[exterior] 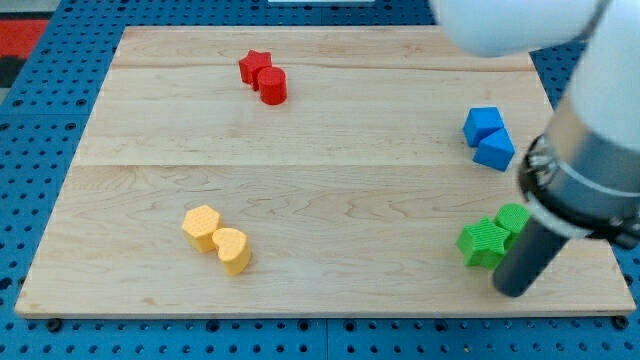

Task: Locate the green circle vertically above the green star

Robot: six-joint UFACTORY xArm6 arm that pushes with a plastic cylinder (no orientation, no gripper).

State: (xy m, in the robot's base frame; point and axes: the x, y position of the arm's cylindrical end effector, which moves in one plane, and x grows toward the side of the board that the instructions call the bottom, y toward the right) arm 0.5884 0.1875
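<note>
The green star point(482, 243) lies near the board's lower right corner. The green circle point(514, 218) touches it on its upper right side and is partly hidden by the rod. My tip point(512, 291) rests on the board just below and to the right of the green star, close to the board's bottom edge. The arm's grey and white body rises from it toward the view's upper right.
A blue cube point(482, 123) and a blue triangle point(495, 151) touch at the right edge. A red star point(255, 66) and red cylinder point(273, 86) touch near the top. A yellow hexagon point(201, 226) and yellow heart point(233, 250) touch at lower left. The wooden board point(320, 200) sits on a blue pegboard.
</note>
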